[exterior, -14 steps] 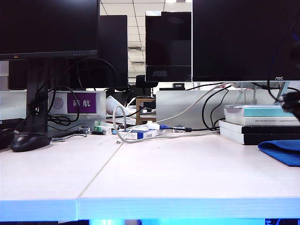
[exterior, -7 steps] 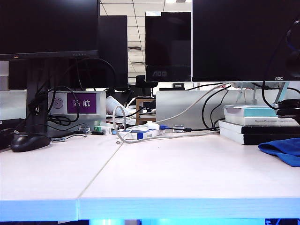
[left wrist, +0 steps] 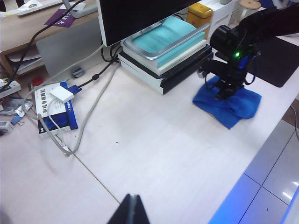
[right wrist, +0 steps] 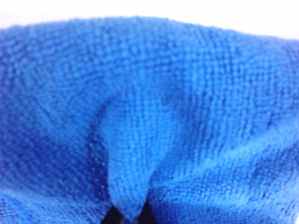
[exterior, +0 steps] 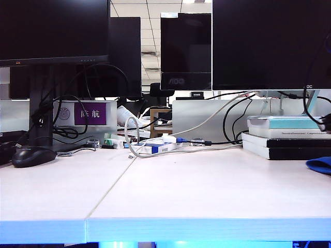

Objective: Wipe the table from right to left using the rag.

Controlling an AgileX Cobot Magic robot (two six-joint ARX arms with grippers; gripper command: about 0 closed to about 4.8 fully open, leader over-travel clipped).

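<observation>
The blue rag [left wrist: 233, 105] lies bunched on the white table [left wrist: 154, 140] near its right end, just in front of the book stack. My right gripper [left wrist: 223, 91] comes down onto it from above. In the right wrist view the rag [right wrist: 154, 107] fills the frame, and a raised fold is pinched in my right gripper [right wrist: 129, 214], which is shut on it. From the exterior view only a sliver of the rag [exterior: 320, 165] shows at the right edge. My left gripper [left wrist: 132, 207] hangs shut and empty over the table near the seam, far from the rag.
A stack of books [exterior: 284, 137] sits behind the rag under a monitor. Cables and a blue-and-white box [left wrist: 51, 109] lie at the back middle. A black mouse [exterior: 32, 155] rests at the far left, with monitors along the back.
My right gripper has shut on a fold of the rag. In the exterior view the rag has bunched and slid right, almost out of frame. The left arm has not moved.
</observation>
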